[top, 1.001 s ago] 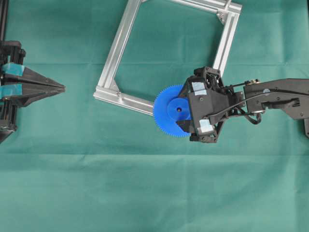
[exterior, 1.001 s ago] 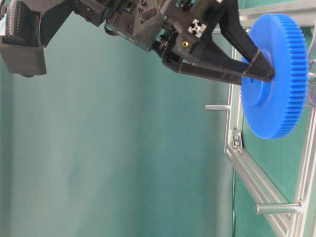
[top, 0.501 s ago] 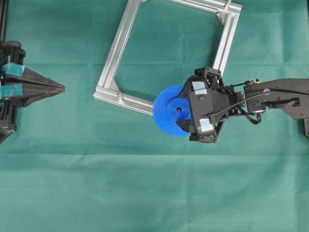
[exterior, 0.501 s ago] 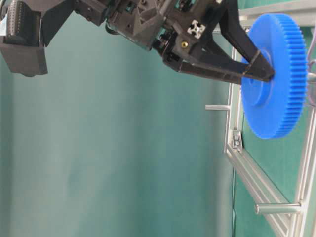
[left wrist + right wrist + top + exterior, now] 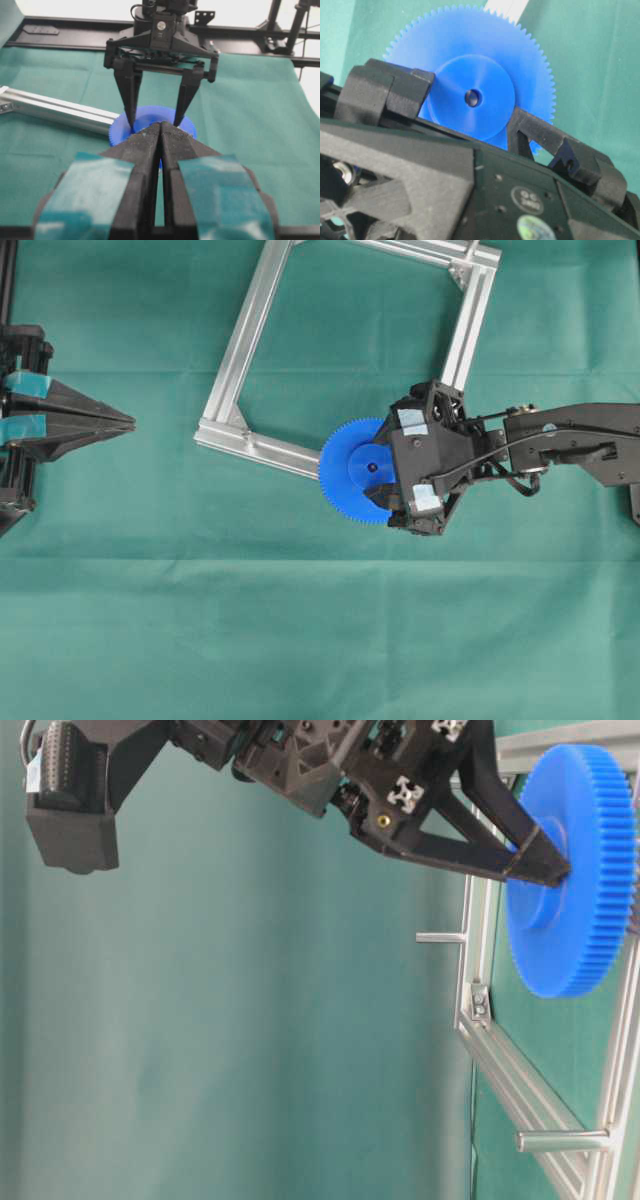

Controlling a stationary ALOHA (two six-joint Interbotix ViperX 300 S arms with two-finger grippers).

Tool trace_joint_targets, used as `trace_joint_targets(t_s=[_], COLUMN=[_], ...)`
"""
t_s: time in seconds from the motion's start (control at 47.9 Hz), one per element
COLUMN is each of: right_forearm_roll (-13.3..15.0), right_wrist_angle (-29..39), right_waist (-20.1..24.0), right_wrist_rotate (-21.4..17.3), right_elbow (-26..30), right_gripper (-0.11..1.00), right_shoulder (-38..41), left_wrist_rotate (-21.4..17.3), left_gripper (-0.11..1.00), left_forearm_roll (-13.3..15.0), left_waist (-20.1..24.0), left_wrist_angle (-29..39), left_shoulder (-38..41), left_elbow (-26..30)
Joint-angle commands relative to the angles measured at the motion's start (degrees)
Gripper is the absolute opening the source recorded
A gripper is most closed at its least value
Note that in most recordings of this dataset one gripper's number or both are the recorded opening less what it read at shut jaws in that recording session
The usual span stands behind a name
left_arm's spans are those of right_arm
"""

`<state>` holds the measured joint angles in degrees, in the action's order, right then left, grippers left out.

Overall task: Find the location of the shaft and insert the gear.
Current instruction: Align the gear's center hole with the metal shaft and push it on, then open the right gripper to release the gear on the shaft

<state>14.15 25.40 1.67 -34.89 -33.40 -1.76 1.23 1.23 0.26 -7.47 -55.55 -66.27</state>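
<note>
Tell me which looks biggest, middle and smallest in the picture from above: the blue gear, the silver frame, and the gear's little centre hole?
From largest to smallest as they look in the overhead view:
1. silver frame
2. blue gear
3. centre hole, just a tiny dark dot on the gear's hub

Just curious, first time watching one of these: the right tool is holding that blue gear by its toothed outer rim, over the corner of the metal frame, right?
Not by the rim. The right tool grips the blue gear by its raised centre hub, as the right wrist view shows. It is over the metal frame corner.
</note>
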Motion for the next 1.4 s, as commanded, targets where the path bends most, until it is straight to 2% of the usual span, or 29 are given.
trace_joint_targets(t_s=[0.0,0.668,1.377], right_forearm_roll=[0.18,0.00,-0.35], right_wrist_angle=[-0.88,-3.96,-3.78], right_waist=[-1.05,-1.05,-1.05], right_wrist_rotate=[-0.18,-0.35,-0.26], right_elbow=[0.26,-0.26,0.53], right_gripper=[0.69,0.69,0.70], right_shoulder=[-0.79,2.46,3.43], left_wrist_rotate=[0.09,0.09,0.09], left_gripper=[0.01,0.01,0.01], left_forearm_roll=[0.09,0.09,0.09], left_waist=[0.18,0.18,0.18], left_wrist_angle=[-0.18,-0.18,-0.26], left_shoulder=[0.26,0.26,0.26], left_elbow=[1.67,1.67,1.67])
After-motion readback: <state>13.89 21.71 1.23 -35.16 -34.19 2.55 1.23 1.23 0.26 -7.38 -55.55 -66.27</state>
